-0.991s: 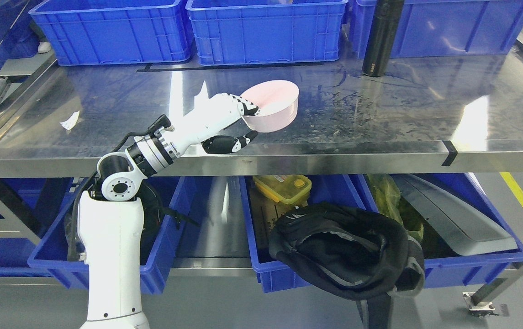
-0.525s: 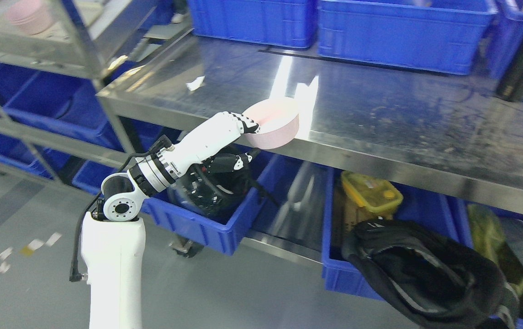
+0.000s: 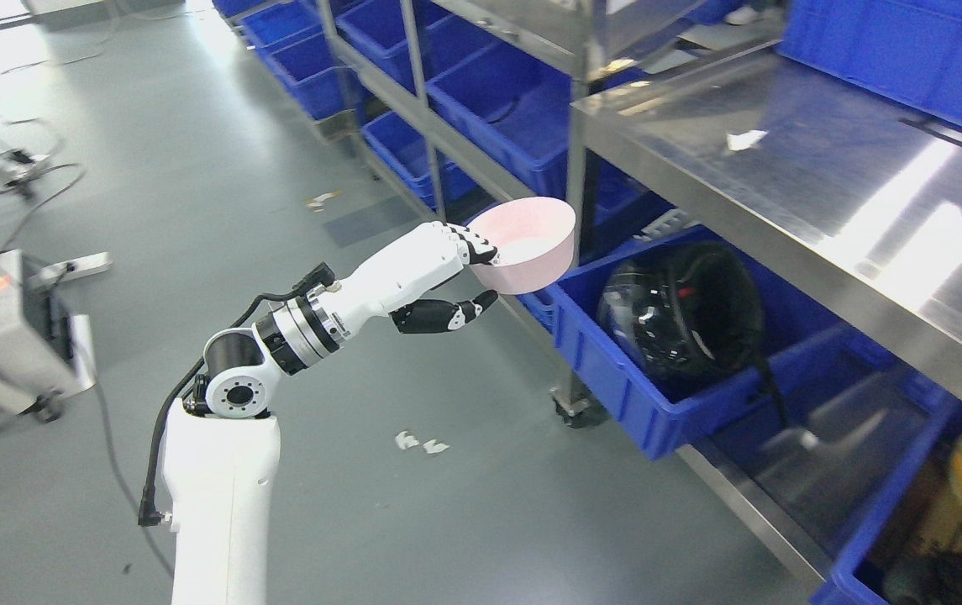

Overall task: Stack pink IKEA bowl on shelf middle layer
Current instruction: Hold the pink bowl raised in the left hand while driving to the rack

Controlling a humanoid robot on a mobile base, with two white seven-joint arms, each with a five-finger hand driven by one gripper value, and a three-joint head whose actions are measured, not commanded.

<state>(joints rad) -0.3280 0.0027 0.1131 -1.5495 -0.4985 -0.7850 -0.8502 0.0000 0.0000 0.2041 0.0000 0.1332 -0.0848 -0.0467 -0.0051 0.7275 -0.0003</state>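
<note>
the left hand (image 3: 468, 277) has the pink bowl (image 3: 527, 244) in a closed pinch at its near rim: upper fingers (image 3: 474, 249) hooked over the edge, the dark thumb beneath the base. the bowl is carried clear of every surface, upright with a slight tilt, in the air over the floor (image 3: 153, 168) just in front of a blue bin (image 3: 657, 395) that holds a dark helmet-like item (image 3: 682, 311). the right hand does not show in the head view.

progress, as judged: pickup is complete and the bowl is in transit. placement is outstanding. no bowl stack shows in this view, so the exact spot on the middle layer cannot be confirmed. what remains is to reach the shelf (image 3: 464, 101) at upper centre, bring the bowl level over its target, lower it and release.

surface and room: a steel worktop (image 3: 783, 168) runs along the right, glossy with strong glare and a scrap of white paper (image 3: 745, 139) lying on it. more blue bins sit on the shelving rows beyond. grey floor, scattered white scraps (image 3: 417, 441), loose cables and a white unit (image 3: 18, 328) at far left.
</note>
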